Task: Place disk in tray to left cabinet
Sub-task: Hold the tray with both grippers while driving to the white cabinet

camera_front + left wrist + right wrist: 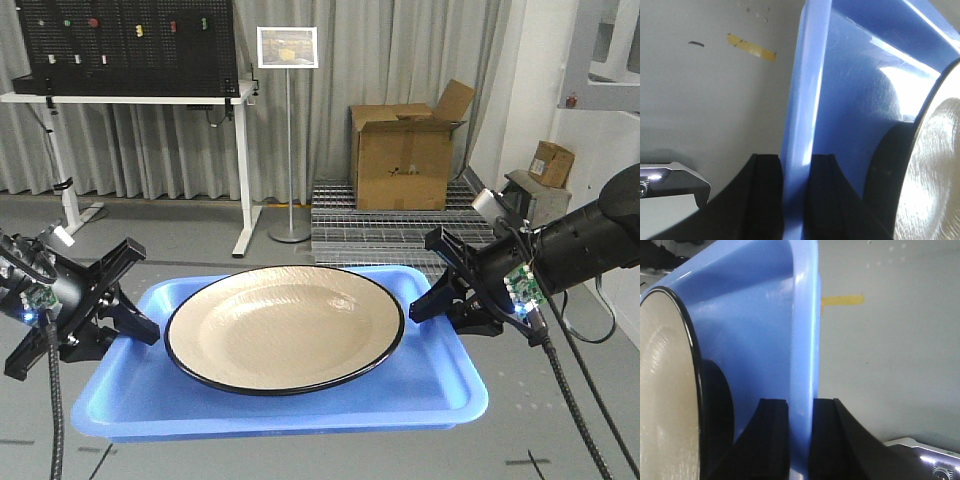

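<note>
This looks like a robotics lab or test workshop. A black perforated pegboard (125, 45) studded with small coloured parts stands on a white metal-legged bench (130, 97). Pale grey curtains (330, 120) screen the back wall. An open brown cardboard box (400, 160) sits on a grey steel grating platform (380, 225). A yellow tape strip (751, 47) marks the smooth grey floor (180, 235).

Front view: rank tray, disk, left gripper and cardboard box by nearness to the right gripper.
1. tray: right rim clamped in the right gripper
2. disk: in the tray, just left
3. left gripper: on the opposite rim
4. cardboard box: far back, right
</note>
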